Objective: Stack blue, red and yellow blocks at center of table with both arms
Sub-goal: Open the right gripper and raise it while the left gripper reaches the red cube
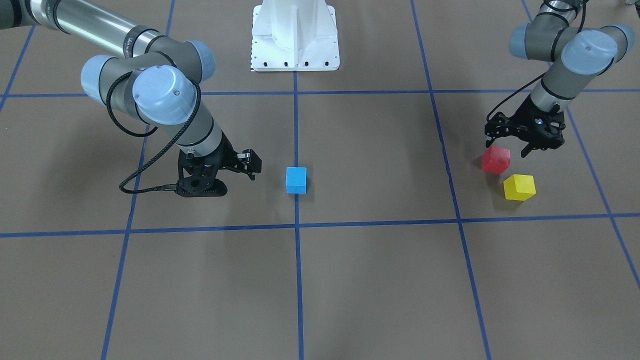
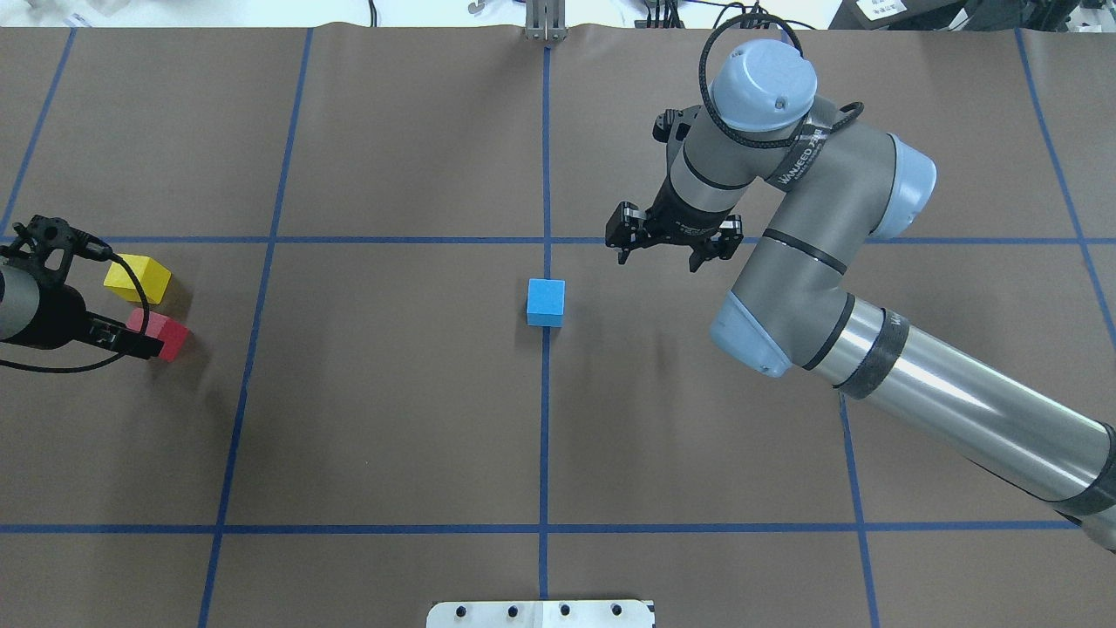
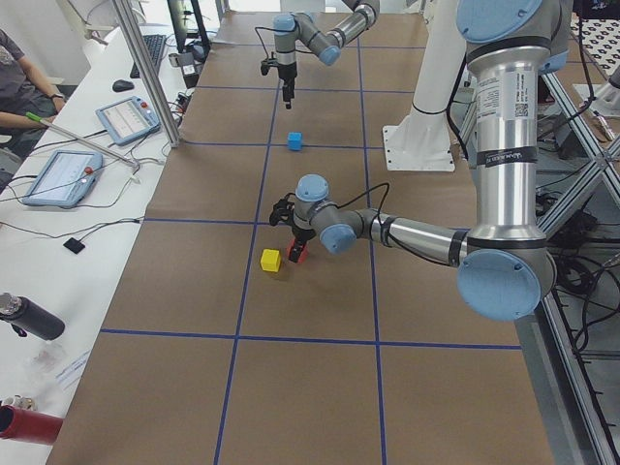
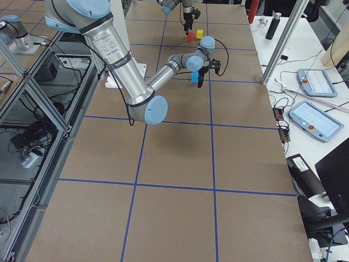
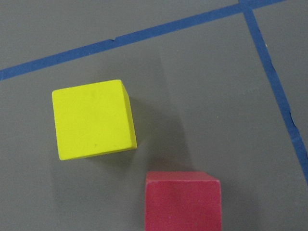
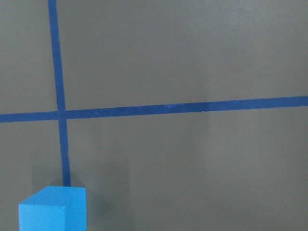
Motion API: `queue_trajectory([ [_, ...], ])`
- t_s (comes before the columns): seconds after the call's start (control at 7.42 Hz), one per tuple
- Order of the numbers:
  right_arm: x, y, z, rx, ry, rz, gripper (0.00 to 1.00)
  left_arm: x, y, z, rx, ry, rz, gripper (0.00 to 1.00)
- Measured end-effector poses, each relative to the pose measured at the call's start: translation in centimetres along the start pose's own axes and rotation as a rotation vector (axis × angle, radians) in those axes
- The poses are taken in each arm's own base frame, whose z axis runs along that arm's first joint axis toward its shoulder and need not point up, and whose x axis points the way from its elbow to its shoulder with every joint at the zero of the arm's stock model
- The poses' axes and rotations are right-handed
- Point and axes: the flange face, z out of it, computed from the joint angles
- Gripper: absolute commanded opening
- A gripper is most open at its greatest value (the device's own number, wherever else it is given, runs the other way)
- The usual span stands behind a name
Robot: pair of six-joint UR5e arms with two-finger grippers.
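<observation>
Yellow blk (image 1: 519, 187) beside red blk (image 1: 496, 159); L claw (image 1: 506, 147) near

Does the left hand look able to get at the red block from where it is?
Probably yes: the left hand hovers open right by the red block with nothing between them, and the yellow block sits slightly apart, leaving room.

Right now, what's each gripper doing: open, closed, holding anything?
Left gripper: open, holding nothing, at the small red cube.
Right gripper: open, holding nothing, beside the small light blue cube.
</observation>
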Motion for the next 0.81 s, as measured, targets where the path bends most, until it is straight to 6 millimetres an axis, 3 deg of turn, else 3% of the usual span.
queue_trajectory([
  [0.54, 2.2, 0.7, 0.0, 0.004, 0.007, 0.006, 1.00, 0.4, -0.8, 0.9, -0.014, -0.011, 0.011, 0.95],
  [0.67, 2.4, 0.7, -0.1, 0.007, 0.009, 0.006, 1.00, 0.6, -1.3, 1.0, -0.022, -0.015, 0.007, 0.77],
  [0.81, 2.4, 0.8, -0.1, 0.008, 0.009, 0.005, 1.00, 0.7, -1.5, 1.2, -0.029, -0.020, 0.003, 0.52],
])
